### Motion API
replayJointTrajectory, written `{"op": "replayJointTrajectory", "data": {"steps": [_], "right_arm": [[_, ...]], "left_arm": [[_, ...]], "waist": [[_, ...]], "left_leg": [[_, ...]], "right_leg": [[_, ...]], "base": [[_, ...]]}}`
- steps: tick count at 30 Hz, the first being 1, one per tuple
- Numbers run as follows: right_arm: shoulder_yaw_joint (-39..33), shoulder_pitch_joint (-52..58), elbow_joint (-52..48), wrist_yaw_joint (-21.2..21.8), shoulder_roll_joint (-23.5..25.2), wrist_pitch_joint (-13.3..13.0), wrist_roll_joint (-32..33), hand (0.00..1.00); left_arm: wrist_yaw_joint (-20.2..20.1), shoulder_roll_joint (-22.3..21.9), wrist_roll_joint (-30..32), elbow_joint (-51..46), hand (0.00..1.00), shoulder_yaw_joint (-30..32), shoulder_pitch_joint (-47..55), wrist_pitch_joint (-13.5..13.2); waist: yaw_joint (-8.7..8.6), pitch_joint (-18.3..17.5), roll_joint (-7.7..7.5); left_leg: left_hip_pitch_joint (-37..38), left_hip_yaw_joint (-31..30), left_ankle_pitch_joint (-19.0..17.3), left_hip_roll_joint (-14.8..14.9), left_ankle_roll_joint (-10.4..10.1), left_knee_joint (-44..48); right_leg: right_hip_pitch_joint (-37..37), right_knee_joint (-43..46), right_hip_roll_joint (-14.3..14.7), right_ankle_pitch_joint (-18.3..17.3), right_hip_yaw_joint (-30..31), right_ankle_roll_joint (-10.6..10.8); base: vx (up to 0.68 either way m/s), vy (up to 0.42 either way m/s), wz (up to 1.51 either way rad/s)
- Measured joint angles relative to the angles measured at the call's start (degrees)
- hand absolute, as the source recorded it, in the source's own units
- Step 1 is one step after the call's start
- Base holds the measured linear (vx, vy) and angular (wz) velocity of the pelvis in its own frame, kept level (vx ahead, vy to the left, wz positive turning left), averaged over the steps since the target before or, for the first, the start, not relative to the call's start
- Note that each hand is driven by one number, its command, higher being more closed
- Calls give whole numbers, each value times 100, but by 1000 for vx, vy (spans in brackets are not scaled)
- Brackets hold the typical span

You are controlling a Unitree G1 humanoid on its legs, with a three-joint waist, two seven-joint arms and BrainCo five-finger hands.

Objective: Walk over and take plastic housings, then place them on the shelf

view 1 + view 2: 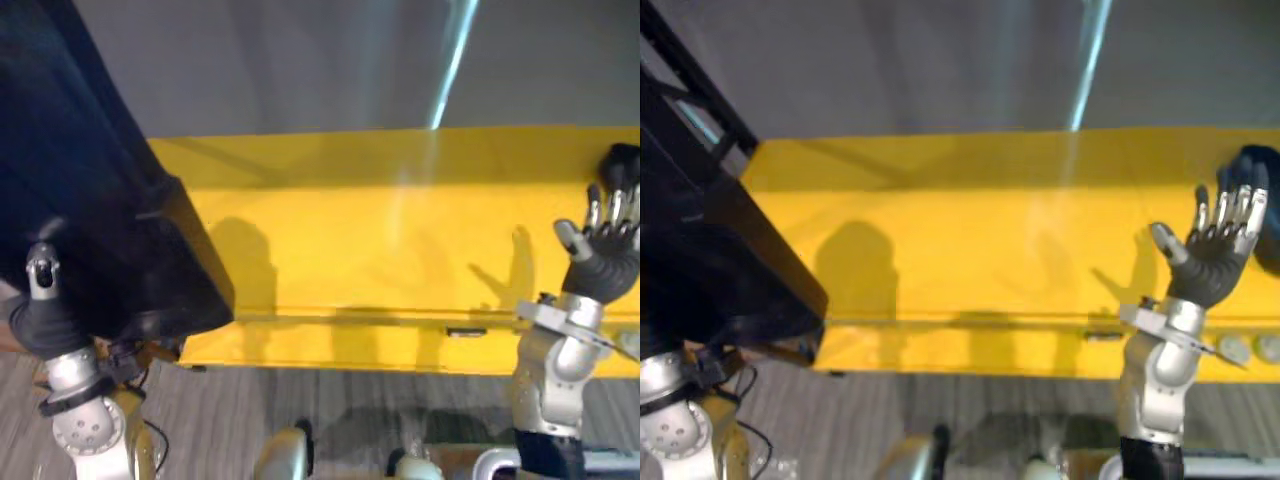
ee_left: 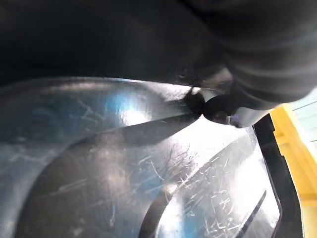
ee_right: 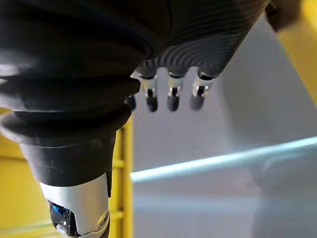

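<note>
Placing is judged in hand: the black plastic housing (image 1: 100, 200) is carried at the left hand (image 1: 38, 300), whose hold cannot be told, beside the yellow shelf (image 1: 380, 230), over which the right hand (image 1: 1212, 262) is raised with fingers (image 1: 1223, 210) released; lowering the housing flat onto it is called for.

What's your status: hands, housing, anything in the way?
Left hand at black plastic housing's near edge. Right hand open, empty, over yellow shelf. Housing overlaps shelf's left end. Dark object at shelf's right end, just past that hand.
</note>
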Motion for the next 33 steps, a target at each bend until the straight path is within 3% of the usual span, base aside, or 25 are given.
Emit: {"op": "replayJointTrajectory", "data": {"steps": [6, 9, 14, 16, 17, 18, 20, 24, 25, 29, 33], "right_arm": [[-307, -50, -123, -292, -11, -7, 21, 0], [-507, 57, -291, -293, -19, 17, 134, 0], [-610, 291, -384, -306, -137, 82, 123, 0], [-616, 317, -422, -351, -163, 84, 112, 0], [-745, 399, -485, -581, -188, 248, -964, 0], [-764, 506, -601, -659, -279, 308, -1540, 0], [-769, 529, -632, -671, -386, 347, -1951, 0], [-822, 626, -632, -658, -508, 385, -2018, 0], [-822, 634, -632, -651, -508, 398, -2014, 0], [-804, 687, -629, -553, -509, 455, -1907, 0], [-734, 755, -628, -514, -508, 452, -1899, 0]], "left_arm": [[-57, 370, 10, 39, 100, -458, -56, 284], [-160, 678, 24, 286, 100, -746, -356, 797], [-206, 1057, -50, 1781, 100, -1593, -1664, 2112], [-143, 1072, -57, 2353, 100, -1711, -2066, 2391], [-42, 1115, -67, 2887, 100, -1808, -2413, 2556], [64, 1189, -71, 3337, 100, -1883, -2705, 2686], [201, 1235, -190, 3937, 100, -1902, -3096, 2949], [594, 1236, -566, 5155, 100, -2087, -3908, 3527], [611, 1237, -566, 5239, 100, -2103, -3956, 3561], [870, 1226, -1004, 6113, 100, -2322, -4544, 4211], [1199, 1228, -1112, 6406, 100, -2335, -4946, 4494]], "waist": [[-75, -27, -225], [-212, -27, -245], [-615, -15, -289], [-756, -10, -297], [-861, -9, -299], [-979, -2, -311], [-1141, 11, -331], [-1383, 17, -337], [-1395, 19, -334], [-1623, 155, -312], [-1638, 302, -292]], "left_leg": [[658, 346, 33, 59, -1, -425], [958, 641, 35, 73, 1, -652], [1349, 1173, 38, 73, 7, -951], [1402, 1295, 38, 73, 7, -974], [1432, 1418, 38, 74, 7, -1025], [1454, 1495, 38, 74, 7, -1036], [1501, 1602, 39, 80, 7, -1071], [1506, 1859, 61, 64, 14, -1129], [1501, 1874, 61, 64, 13, -1128], [1422, 1931, 88, 35, 35, -1102], [1392, 2081, 96, 12, 47, -1089]], "right_leg": [[246, 180, 0, 1, 280, 0], [253, 253, 0, 9, 560, 8], [238, 204, 16, 36, 999, 4], [237, 141, 29, 66, 1112, -8], [224, 119, 42, 79, 1218, 6], [201, 100, 56, 87, 1343, 14], [184, 37, 78, 120, 1447, 1], [47, -27, 95, 164, 1704, -25], [32, -27, 96, 167, 1719, -29], [-85, -52, 96, 227, 1900, -95], [-169, -98, 95, 268, 2098, -101]], "base": [[118, -11, -12], [46, 34, -43], [-2, 34, -46], [-34, 30, -43], [-64, 36, -48], [-54, 28, -39], [-33, 17, -38], [-35, 15, -30], [-40, 13, -22], [-31, 13, -10], [-53, 20, -18]]}}
